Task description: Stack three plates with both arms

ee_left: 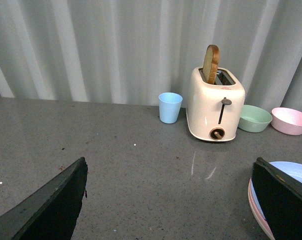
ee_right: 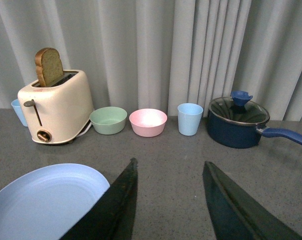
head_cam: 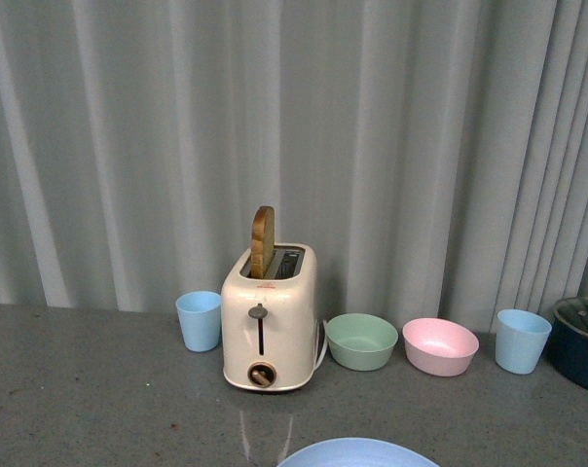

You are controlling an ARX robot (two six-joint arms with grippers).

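Both grippers' fingers stand apart and hold nothing: the left gripper (ee_left: pixel 171 200) spread wide, the right gripper (ee_right: pixel 168 200) narrower. At the front view's bottom edge sits the light blue plate (head_cam: pixel 357 453), stacked on a pink plate (ee_left: pixel 255 212). Behind stands a toaster (head_cam: pixel 269 321).

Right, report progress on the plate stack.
Looks mostly done: the light blue plate sits on a pink plate whose rim shows beneath. A cream plate is not visible, so the third layer is unconfirmed. Left pincer and right pincer are open, holding nothing.
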